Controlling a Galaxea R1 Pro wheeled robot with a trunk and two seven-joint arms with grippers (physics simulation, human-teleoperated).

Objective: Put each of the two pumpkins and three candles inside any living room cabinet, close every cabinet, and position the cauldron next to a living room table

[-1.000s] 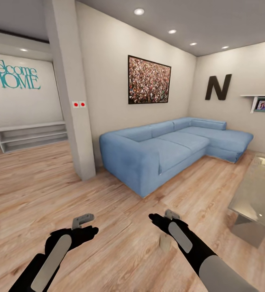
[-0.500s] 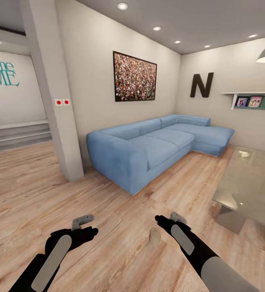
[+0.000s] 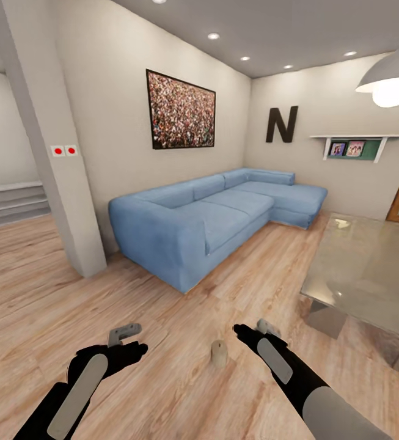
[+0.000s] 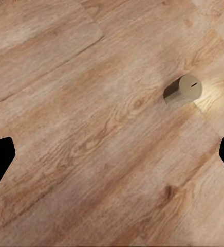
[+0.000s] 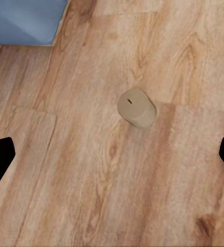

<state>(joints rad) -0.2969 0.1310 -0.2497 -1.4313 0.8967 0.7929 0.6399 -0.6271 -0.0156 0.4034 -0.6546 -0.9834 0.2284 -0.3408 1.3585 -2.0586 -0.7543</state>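
One beige candle (image 3: 219,353) stands upright on the wooden floor between my two arms, nearer the right one. It also shows in the left wrist view, candle (image 4: 183,91), and the right wrist view, candle (image 5: 136,108), with its wick on top. My left gripper (image 3: 126,340) hangs open above bare floor, left gripper (image 4: 112,159) with its tips wide apart. My right gripper (image 3: 252,330) is open too, right gripper (image 5: 112,159), and holds nothing. The glossy grey table (image 3: 370,275) stands at the right. Pumpkins, cabinet and cauldron are out of view.
A blue corner sofa (image 3: 205,220) runs along the far wall, with a square pillar (image 3: 58,183) to its left. A lit pendant lamp (image 3: 391,79) hangs over the table. Open wooden floor (image 3: 46,287) spreads to the left.
The head view has swung to the right, so sofa, pillar and table slid left in the picture. The candle now shows fully between the arms. Both arms keep their pose.
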